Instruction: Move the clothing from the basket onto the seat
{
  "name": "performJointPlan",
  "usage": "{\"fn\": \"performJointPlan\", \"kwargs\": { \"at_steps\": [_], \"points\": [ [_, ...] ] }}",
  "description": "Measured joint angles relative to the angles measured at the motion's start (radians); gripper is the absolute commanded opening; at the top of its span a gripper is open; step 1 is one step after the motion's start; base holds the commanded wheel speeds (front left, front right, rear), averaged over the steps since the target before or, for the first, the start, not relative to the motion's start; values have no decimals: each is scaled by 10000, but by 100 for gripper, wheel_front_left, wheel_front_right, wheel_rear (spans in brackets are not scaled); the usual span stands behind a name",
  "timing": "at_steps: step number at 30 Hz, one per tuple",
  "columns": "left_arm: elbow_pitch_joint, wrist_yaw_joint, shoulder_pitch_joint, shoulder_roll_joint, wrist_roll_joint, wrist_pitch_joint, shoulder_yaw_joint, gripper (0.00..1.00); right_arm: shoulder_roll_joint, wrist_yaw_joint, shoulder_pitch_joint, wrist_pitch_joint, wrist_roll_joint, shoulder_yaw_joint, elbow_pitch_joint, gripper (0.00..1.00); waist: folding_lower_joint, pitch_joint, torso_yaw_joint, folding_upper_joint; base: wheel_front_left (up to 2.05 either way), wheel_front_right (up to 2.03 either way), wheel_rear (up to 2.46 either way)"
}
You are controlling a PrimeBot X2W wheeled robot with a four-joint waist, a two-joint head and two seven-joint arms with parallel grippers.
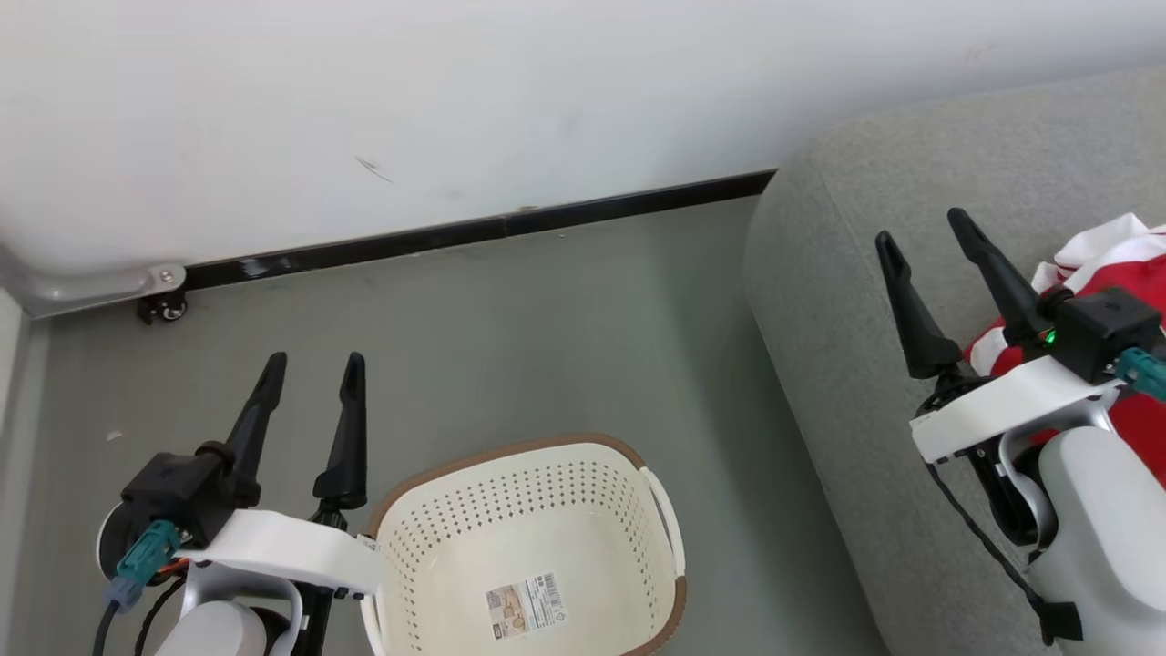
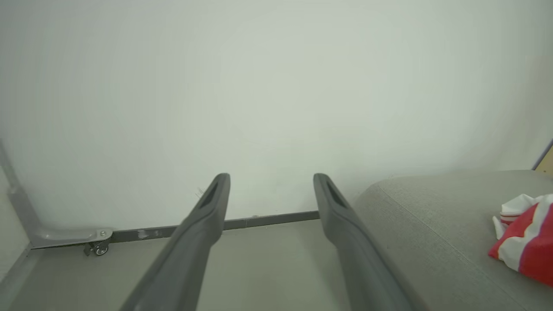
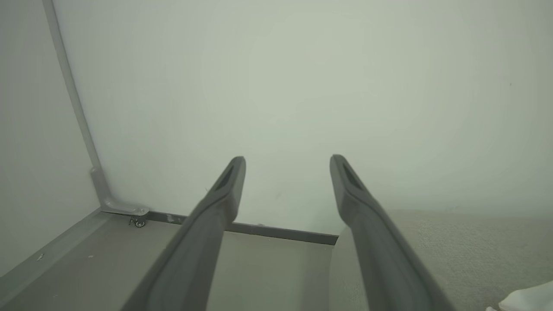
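Head view: we see the clothing (image 1: 1139,273), red with white panels and thin stripes, bunched on the grey seat (image 1: 838,301) just beside the right claw (image 1: 922,230), fingers spread, holding nothing. The cream basket (image 1: 510,492) stands on the floor (image 1: 547,319) by the left claw (image 1: 313,363), also spread wide. Left wrist view: clothing (image 2: 525,233) crumpled on the seat. Right wrist view: a white cloth edge, bottom right corner.
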Motion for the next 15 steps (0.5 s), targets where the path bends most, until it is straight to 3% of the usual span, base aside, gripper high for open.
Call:
{"fn": "performJointPlan", "kwargs": {
  "at_steps": [15],
  "points": [
    [224,1009,941,-222,1106,-8,466,100,748,0,686,-2,-686,-184,265,100,0,-587,729,0,0,0,0]
  ]
}}
